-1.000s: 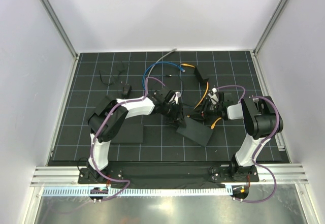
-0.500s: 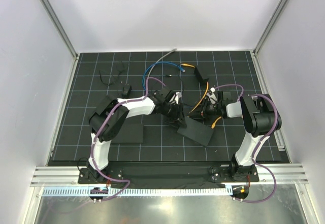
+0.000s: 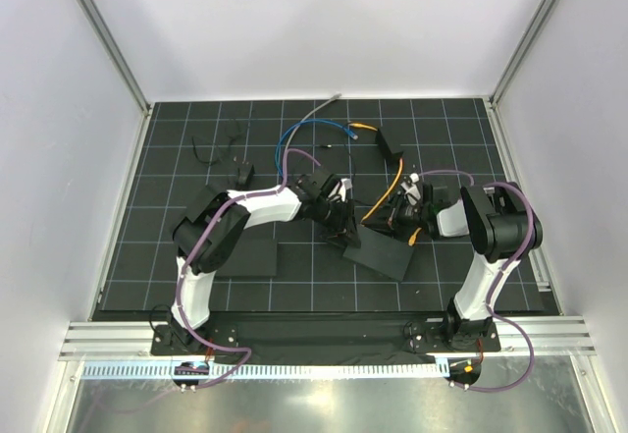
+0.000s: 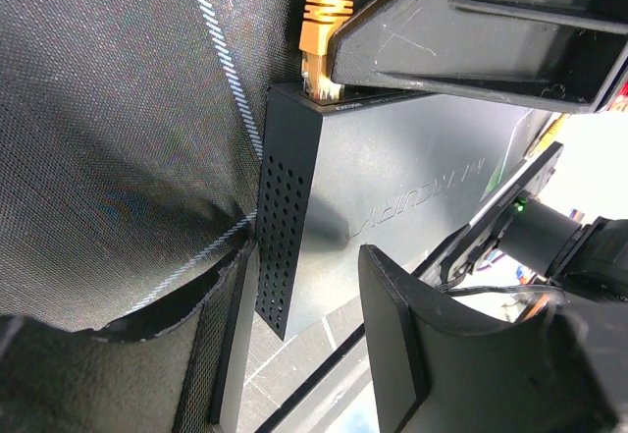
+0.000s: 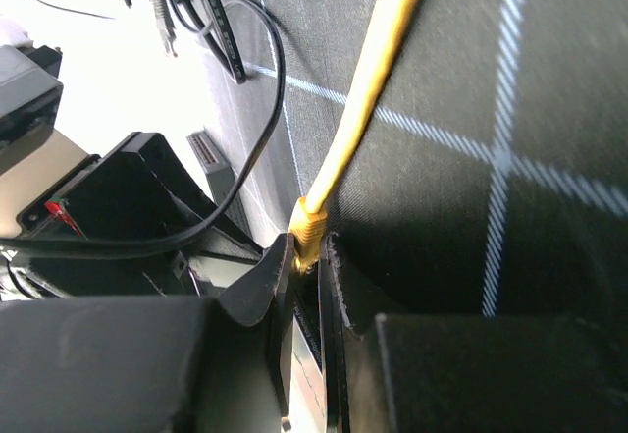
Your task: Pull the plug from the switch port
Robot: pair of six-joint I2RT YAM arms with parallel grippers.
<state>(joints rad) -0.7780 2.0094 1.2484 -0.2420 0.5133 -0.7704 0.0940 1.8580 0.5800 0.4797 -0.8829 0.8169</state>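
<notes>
The switch box point(image 3: 381, 253) lies askew a little right of the counter's point(image 3: 461, 138) middle, toward the near edge. The plug point(image 4: 317, 65) sits in the switch port point(image 4: 319, 91) on the box's far side, and its orange cable point(image 3: 388, 189) arcs off toward the far edge. The left jaws stand half apart, bracketing the box at one end, and look to be clamping it. The right jaws are pinched to a narrow slit with the plug's orange boot caught between the fingertips point(image 5: 275, 266), so I read them as gripping the plug. To pull well, I judge the right arm should draw straight back along the plug's own axis, away from the port face and without twisting. The left arm should hold the box fixed so that it does not slide along. If the latch tab is not pressed, the box will likely drag with the plug, and a grip on the boot alone may slip. The counter is a black surface ruled with a thin white grid, fenced by aluminium rails point(image 3: 108, 50) and plain white walls point(image 3: 324, 30). A blue cable point(image 3: 294, 136), a grey cable point(image 3: 322, 111) and a flat black mat point(image 3: 245, 256) also lie on it.
</notes>
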